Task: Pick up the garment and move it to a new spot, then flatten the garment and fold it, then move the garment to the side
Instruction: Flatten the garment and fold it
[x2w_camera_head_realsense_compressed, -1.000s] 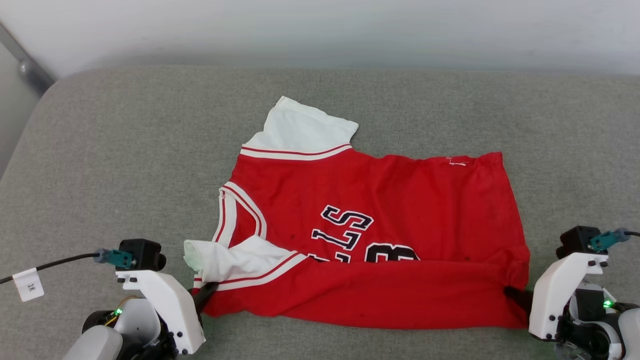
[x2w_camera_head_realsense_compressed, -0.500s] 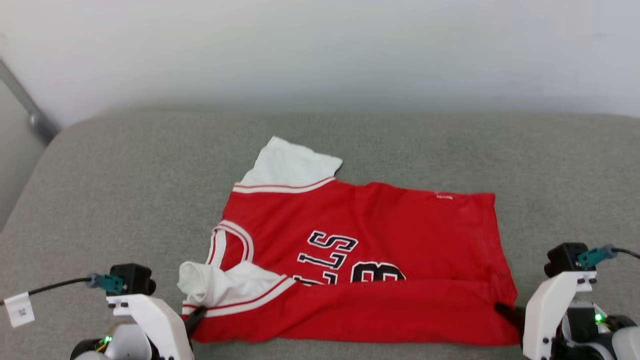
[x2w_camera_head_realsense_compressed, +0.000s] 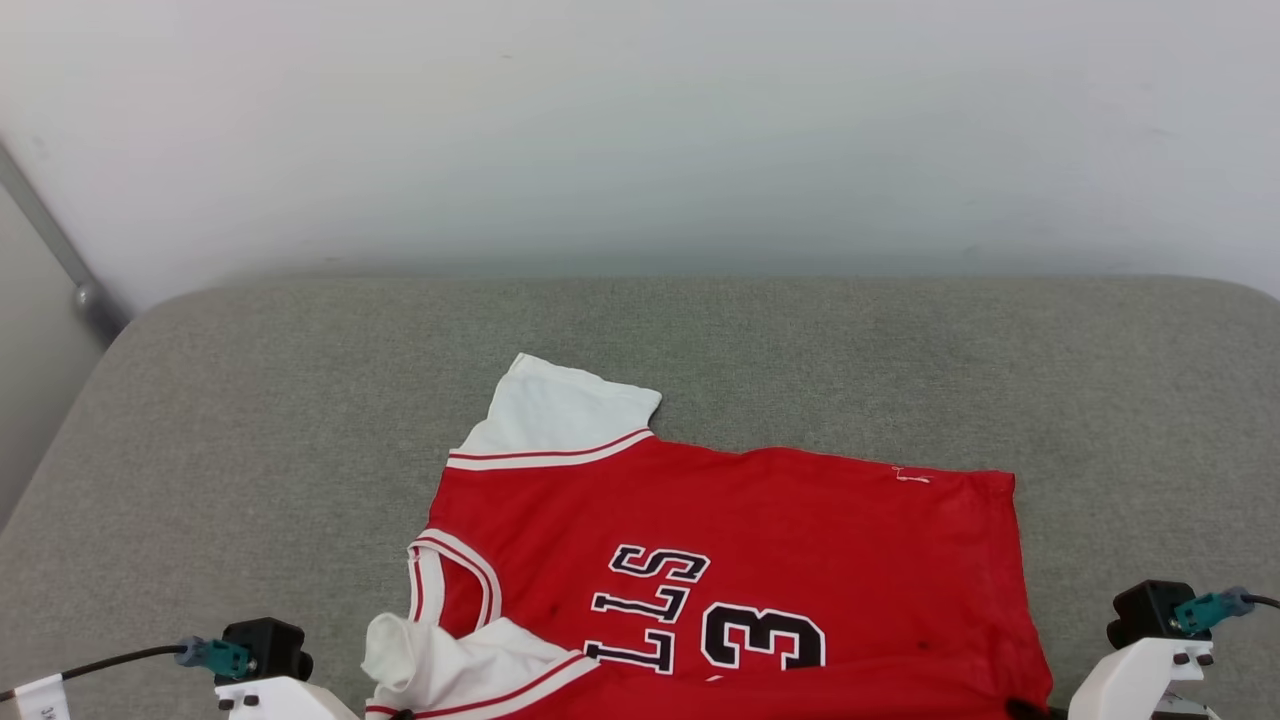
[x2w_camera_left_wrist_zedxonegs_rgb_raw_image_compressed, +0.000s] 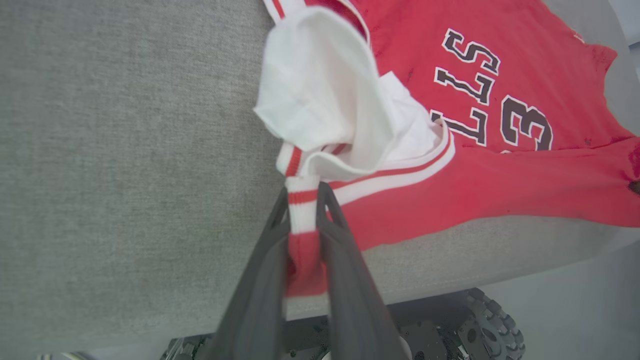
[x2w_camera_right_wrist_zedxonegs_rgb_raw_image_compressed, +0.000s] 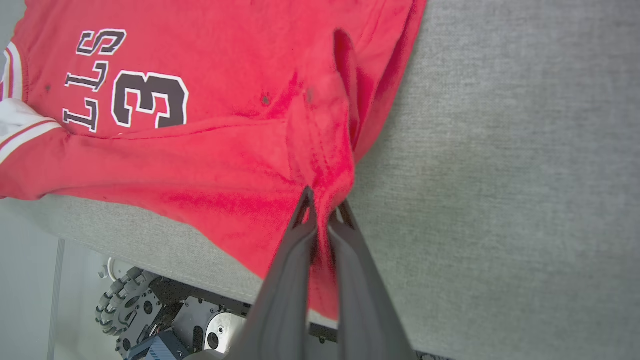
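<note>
2 grips: L claw + R claw on garment | "3" now uncovered

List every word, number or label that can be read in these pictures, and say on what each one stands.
"LLS": black letters with white outline on the red garment; the fold hides any further letters.
"3": number beside them, same garment.
White tag on the left cable: too small to read.
Small white mark at the garment's edge: unreadable.
</note>
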